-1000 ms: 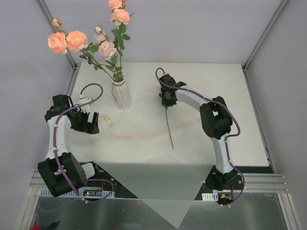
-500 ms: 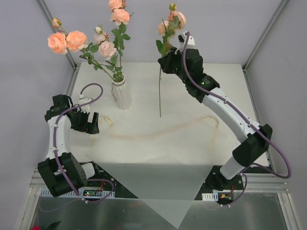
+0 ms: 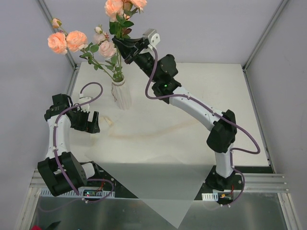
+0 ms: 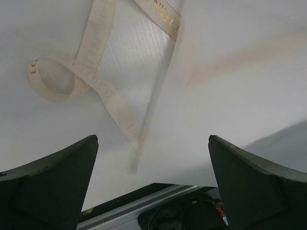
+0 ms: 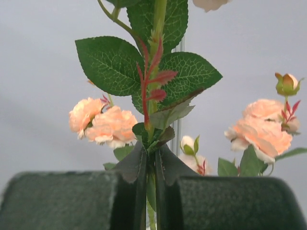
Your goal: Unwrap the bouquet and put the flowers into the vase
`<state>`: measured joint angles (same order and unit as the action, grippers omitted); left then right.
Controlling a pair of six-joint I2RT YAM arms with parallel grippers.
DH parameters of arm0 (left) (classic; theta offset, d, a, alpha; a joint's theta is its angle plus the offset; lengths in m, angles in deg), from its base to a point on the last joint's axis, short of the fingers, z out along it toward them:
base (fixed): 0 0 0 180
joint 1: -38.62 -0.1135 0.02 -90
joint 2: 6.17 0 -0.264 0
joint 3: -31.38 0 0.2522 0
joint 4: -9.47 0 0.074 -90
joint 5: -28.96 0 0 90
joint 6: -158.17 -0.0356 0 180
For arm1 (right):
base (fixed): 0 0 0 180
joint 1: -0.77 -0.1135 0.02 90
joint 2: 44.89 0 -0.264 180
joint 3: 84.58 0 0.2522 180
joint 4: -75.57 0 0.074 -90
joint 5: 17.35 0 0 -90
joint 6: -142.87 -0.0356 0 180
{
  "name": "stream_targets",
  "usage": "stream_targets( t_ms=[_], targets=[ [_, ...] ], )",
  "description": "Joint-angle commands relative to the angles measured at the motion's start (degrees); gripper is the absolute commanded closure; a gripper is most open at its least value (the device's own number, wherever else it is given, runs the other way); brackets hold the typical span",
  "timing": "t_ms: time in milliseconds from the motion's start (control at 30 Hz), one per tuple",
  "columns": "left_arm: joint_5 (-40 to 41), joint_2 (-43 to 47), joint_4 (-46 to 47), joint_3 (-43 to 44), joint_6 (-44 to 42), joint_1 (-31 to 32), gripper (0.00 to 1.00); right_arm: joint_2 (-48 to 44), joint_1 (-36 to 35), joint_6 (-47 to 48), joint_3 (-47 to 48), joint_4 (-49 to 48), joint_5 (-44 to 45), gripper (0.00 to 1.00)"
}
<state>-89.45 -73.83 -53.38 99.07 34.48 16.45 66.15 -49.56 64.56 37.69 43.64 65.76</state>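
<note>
Now, right end effector point(image 3: 121, 44) point(image 5: 149, 178): raised high over the back left of the white worktop point(image 3: 230, 86), jaws pinched almost together on a thin green rose stem.
Held green leafy stem with peach-pink blooms point(image 3: 115, 7) point(image 5: 156, 28): upright between the dark fingers; broad serrated leaves and small red shoots just above the grip; blooms at the very top edge of the overhead view.
Held stem, lower end: lost among the other greenery above the vase; cannot tell whether inside the rim.
Small white ribbed ceramic vase point(image 3: 121, 96): upright on the worktop, back left, directly below the right end effector.
Peach-pink flowers standing in the vase point(image 3: 67, 42) point(image 5: 261, 128): stems fanning up and to the left; seen behind the held stem in the right wrist view.
Left end effector point(image 3: 91, 125) point(image 4: 151, 143): low over the worktop, left of the vase and nearer the arm bases, jaws spread wide, nothing between them.
Pale cream ribbon with gold lettering point(image 3: 108, 122) point(image 4: 120, 112): loose and looped flat on the worktop ahead of the left fingers, one end meeting the edge of the sheet.
Translucent white wrapping sheet point(image 3: 153, 187) point(image 4: 230, 72): spread flat, one corner hanging over the near edge between the arm bases.
</note>
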Motion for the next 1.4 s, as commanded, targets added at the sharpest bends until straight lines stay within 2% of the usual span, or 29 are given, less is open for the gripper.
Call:
stream_targets(
  t_ms=[0,233,733,1033,1133,1233,1333,1367],
  targets=[
    [-1.74,-0.11,-1.98,1.96,-0.93,-0.06,0.01,2.42,0.14,1.50,9.52,-7.66,-1.89,0.99],
    [-1.30,-0.46,-2.07,2.23,-1.64,-0.15,0.01,4.62,0.23,0.10,9.27,-8.53,-0.14,0.99],
    [-2.01,-0.54,-1.99,1.61,-1.90,-0.15,0.01,4.88,0.05,-3.42,-1.80,-13.37,3.38,0.99],
    [-1.04,1.21,-2.16,0.91,-2.17,-0.15,0.01,9.54,0.05,-3.42,0.81,-11.53,4.35,0.98],
    [-0.87,1.30,-2.16,0.91,-2.08,-0.15,0.01,12.00,0.40,-3.86,2.84,-9.68,4.26,0.91],
    [-0.87,1.56,-2.34,1.00,-2.08,-0.15,0.01,13.41,0.32,-4.39,3.38,-8.63,4.26,0.69],
    [-0.78,1.57,-2.42,1.17,-2.08,-0.15,0.01,12.53,0.05,-3.25,0.31,-8.54,4.70,0.60],
    [-0.86,1.56,-2.42,1.09,-2.17,-0.15,0.01,11.31,-0.03,-2.81,-0.92,-8.71,5.05,0.54]
  ],
)
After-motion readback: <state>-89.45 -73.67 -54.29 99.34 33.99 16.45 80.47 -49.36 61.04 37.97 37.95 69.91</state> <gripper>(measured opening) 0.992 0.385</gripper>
